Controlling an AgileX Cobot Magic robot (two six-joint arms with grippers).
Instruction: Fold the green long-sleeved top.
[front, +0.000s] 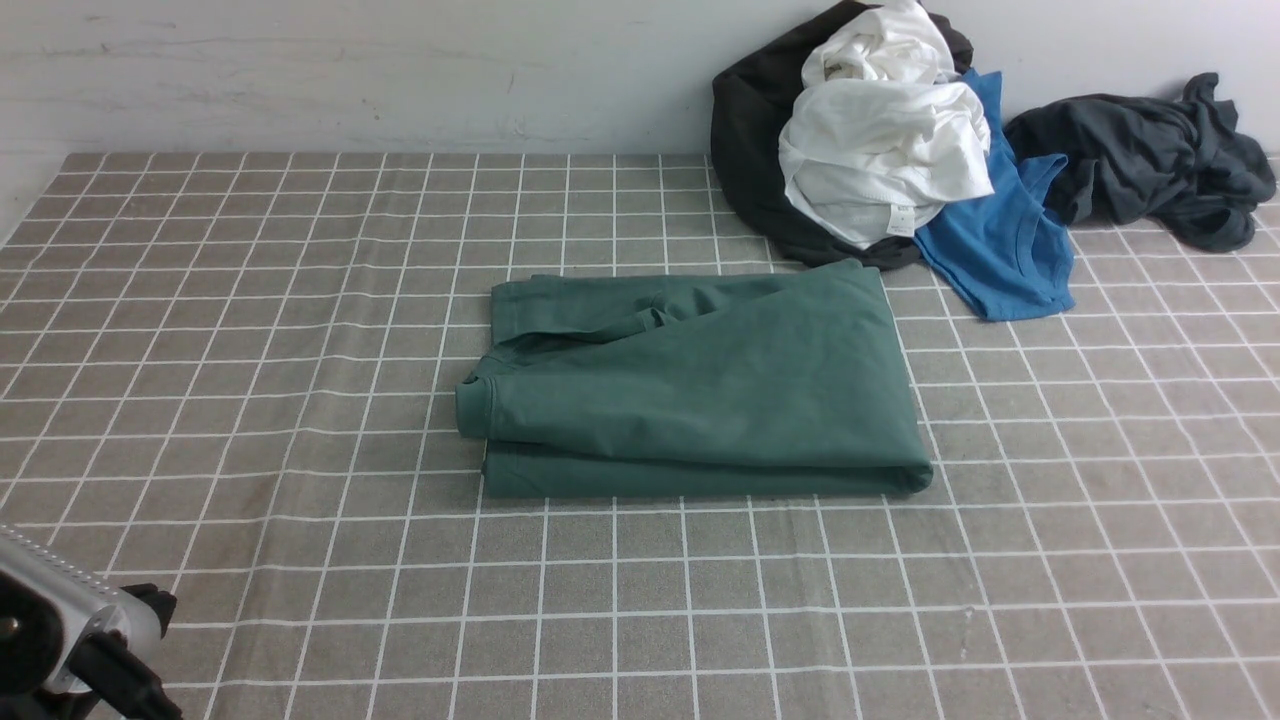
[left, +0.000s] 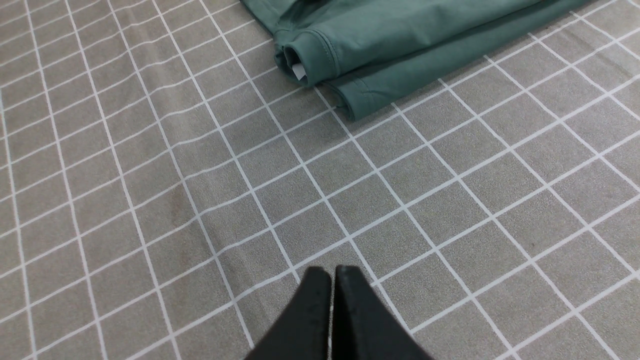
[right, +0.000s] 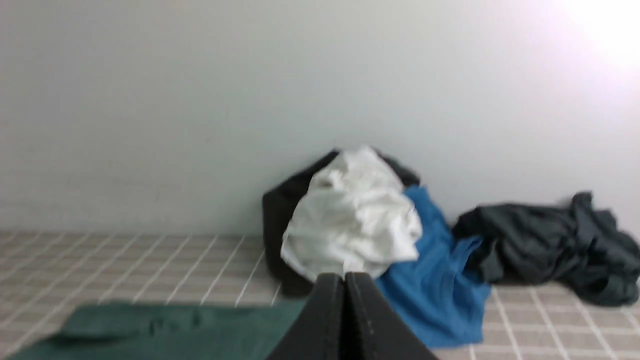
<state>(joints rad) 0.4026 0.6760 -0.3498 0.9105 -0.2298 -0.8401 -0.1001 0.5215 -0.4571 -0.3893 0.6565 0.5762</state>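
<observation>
The green long-sleeved top (front: 700, 390) lies folded into a flat rectangle in the middle of the checked tablecloth, its ribbed collar at the left end. In the left wrist view the green long-sleeved top (left: 400, 40) shows its collar end with a bit of white label inside. My left gripper (left: 332, 272) hovers above bare cloth, short of the top, shut with nothing in it. Part of the left arm (front: 70, 640) shows at the front left corner. My right gripper (right: 344, 277) is shut and empty, raised beside the green long-sleeved top (right: 165, 332). The right arm is out of the front view.
A heap of clothes sits against the back wall at the right: a black garment (front: 745, 150), a white garment (front: 880, 130), a bright blue T-shirt (front: 1000, 240) and a dark grey garment (front: 1150, 155). The checked tablecloth (front: 250, 400) covers the table.
</observation>
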